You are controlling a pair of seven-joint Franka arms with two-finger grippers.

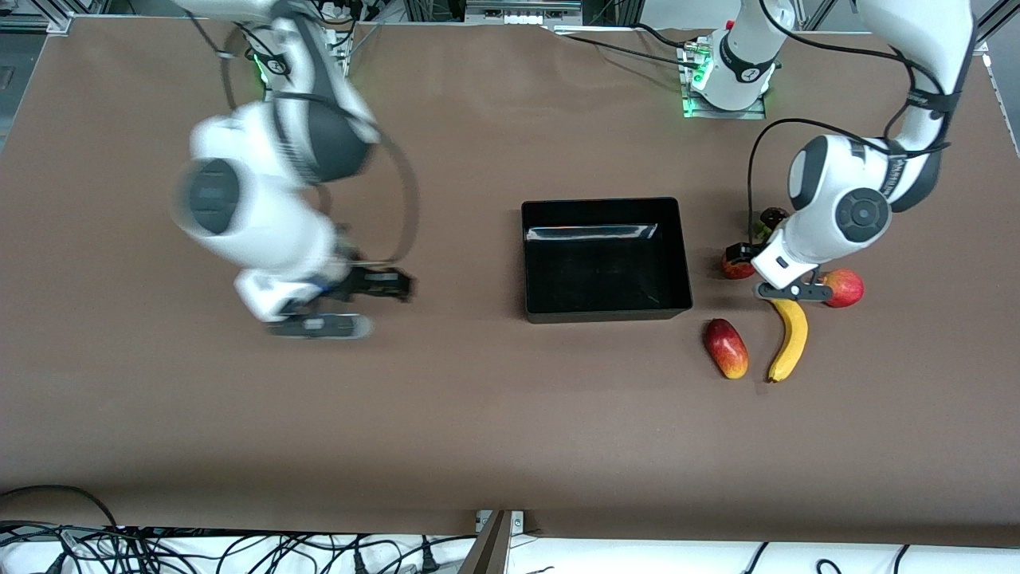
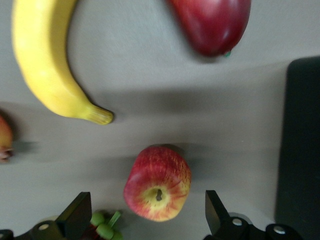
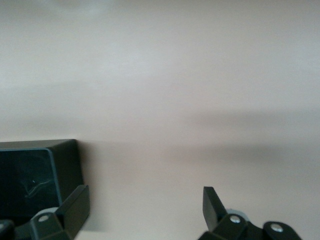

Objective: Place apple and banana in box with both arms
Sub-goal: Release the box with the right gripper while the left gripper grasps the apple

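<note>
The red apple with a yellow patch round its stem sits on the table between the spread fingers of my left gripper, which is open and hangs just above it without touching. From the front the apple is partly hidden under the left gripper, beside the black box. The yellow banana lies nearer the front camera than the apple. My right gripper is open and empty, blurred in motion over bare table toward the right arm's end. Its fingers stand wide apart beside a box corner.
An oblong red-and-yellow fruit lies beside the banana. A pinkish-red round fruit sits past the left hand. A small dark fruit with green parts lies close to the apple. Cables run along the front table edge.
</note>
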